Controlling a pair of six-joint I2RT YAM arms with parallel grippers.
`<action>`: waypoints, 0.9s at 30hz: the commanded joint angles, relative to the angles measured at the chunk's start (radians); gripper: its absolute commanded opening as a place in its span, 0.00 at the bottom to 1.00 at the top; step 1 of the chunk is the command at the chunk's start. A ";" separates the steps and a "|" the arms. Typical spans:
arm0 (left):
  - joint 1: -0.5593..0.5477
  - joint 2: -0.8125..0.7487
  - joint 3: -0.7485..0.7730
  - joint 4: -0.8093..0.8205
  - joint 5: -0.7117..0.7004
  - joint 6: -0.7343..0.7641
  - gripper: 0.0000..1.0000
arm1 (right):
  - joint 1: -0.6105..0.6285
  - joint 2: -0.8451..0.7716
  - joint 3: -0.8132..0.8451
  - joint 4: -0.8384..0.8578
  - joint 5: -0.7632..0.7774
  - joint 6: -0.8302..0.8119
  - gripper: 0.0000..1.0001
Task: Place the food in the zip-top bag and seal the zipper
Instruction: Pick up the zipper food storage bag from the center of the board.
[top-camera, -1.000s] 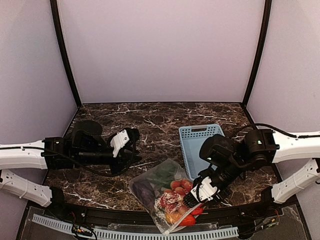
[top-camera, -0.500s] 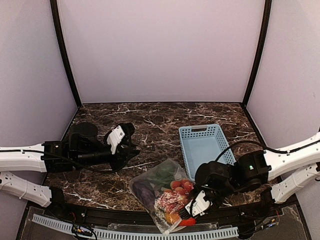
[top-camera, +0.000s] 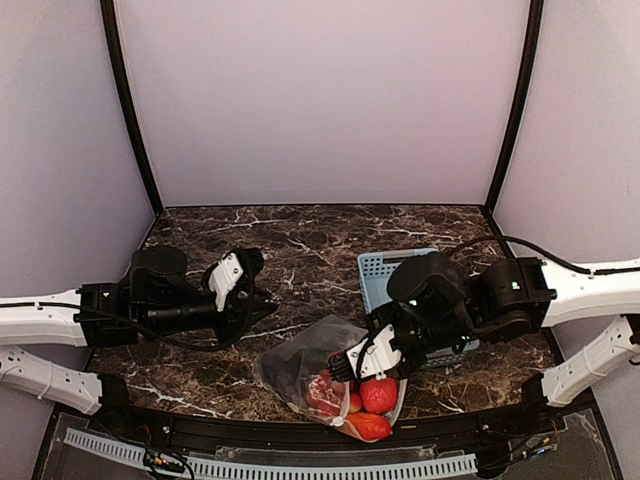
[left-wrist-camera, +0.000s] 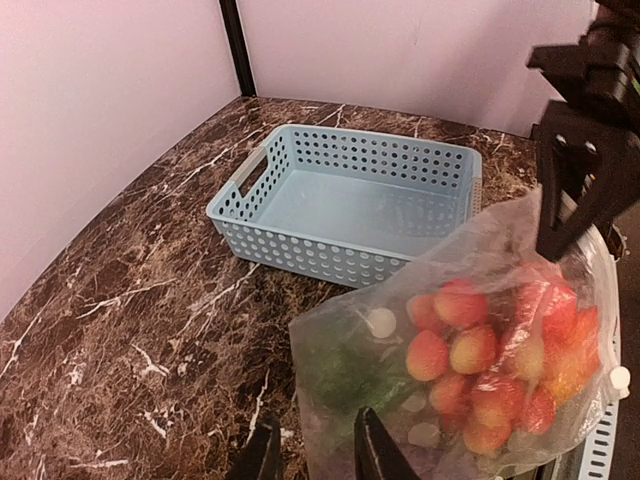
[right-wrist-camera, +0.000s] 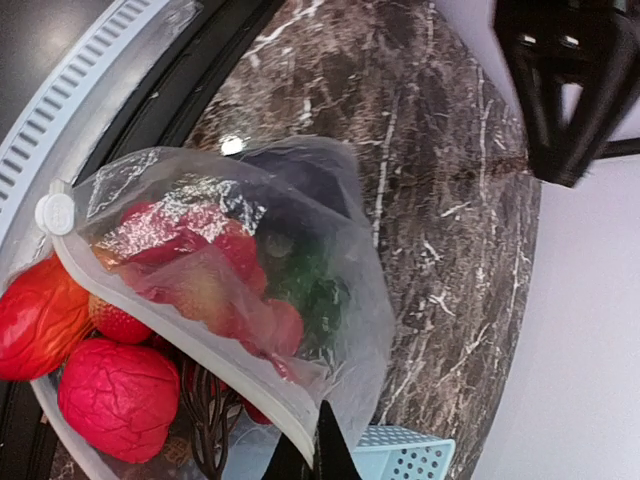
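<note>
The zip-top bag (top-camera: 295, 355) lies near the table's front edge, its mouth held open. My right gripper (top-camera: 342, 365) (right-wrist-camera: 322, 445) is shut on the upper lip of the mouth, on the zipper (right-wrist-camera: 180, 330). The white slider (right-wrist-camera: 55, 213) sits at the strip's far end. Red-yellow food (left-wrist-camera: 455, 345), a green piece (right-wrist-camera: 310, 285) and a dark purple piece (top-camera: 285, 375) fill the bag. Two big red pieces (top-camera: 378, 395) (right-wrist-camera: 110, 395) lie in the open mouth. My left gripper (top-camera: 262, 305) (left-wrist-camera: 315, 455) hovers by the bag's closed corner, jaws slightly apart and holding nothing.
The light-blue slotted basket (top-camera: 385, 268) (left-wrist-camera: 350, 200) stands empty just behind the bag, partly covered by my right arm. A black rail (top-camera: 200, 425) runs along the table's front edge, right beside the bag's mouth.
My right gripper has come back from the front edge, shut on the bag's mouth lip and lifted it, baring the red pieces. The left gripper has barely shifted.
</note>
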 joint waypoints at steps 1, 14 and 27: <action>-0.030 -0.055 -0.011 -0.039 0.032 0.047 0.25 | -0.080 0.033 0.131 0.005 -0.035 -0.021 0.00; -0.374 0.074 -0.001 0.018 -0.222 0.214 0.40 | -0.249 0.228 0.452 -0.068 -0.220 0.081 0.00; -0.459 0.232 -0.111 0.421 -0.461 0.217 0.50 | -0.281 0.345 0.578 -0.105 -0.253 0.127 0.00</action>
